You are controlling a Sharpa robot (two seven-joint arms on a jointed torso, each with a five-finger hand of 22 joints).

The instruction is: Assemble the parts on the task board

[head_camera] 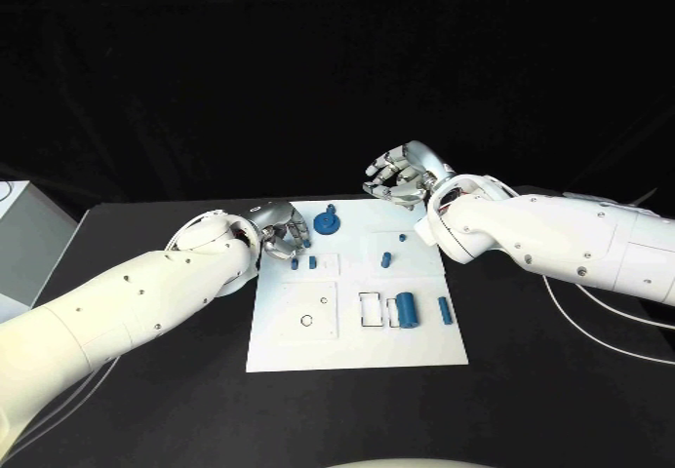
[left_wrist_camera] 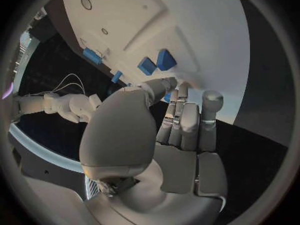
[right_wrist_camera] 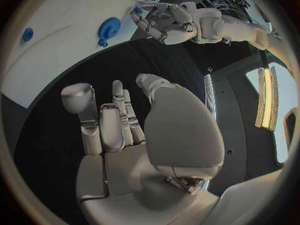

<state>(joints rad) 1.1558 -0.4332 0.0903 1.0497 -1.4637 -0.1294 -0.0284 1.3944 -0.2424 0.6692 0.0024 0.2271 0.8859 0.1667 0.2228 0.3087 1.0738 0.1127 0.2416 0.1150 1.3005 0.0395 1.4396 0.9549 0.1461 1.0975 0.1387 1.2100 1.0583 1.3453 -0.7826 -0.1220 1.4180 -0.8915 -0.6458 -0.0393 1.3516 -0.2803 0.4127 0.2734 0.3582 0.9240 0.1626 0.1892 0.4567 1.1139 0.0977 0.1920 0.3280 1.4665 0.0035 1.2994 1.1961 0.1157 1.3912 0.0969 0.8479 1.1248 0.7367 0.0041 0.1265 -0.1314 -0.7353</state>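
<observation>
Robot hand (head_camera: pixel 286 232) beside upright blue cylinder (head_camera: pixel 407 309)

A black table (head_camera: pixel 169 390) stands against a dark backdrop, a white box (head_camera: pixel 25 244) at its edge.

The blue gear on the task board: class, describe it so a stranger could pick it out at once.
Start at the white task board in the middle of the black table. Go to its far edge, near the left hand. The blue gear lies there, the only round, toothed part; the other blue parts are plain cylinders and pegs.
</observation>
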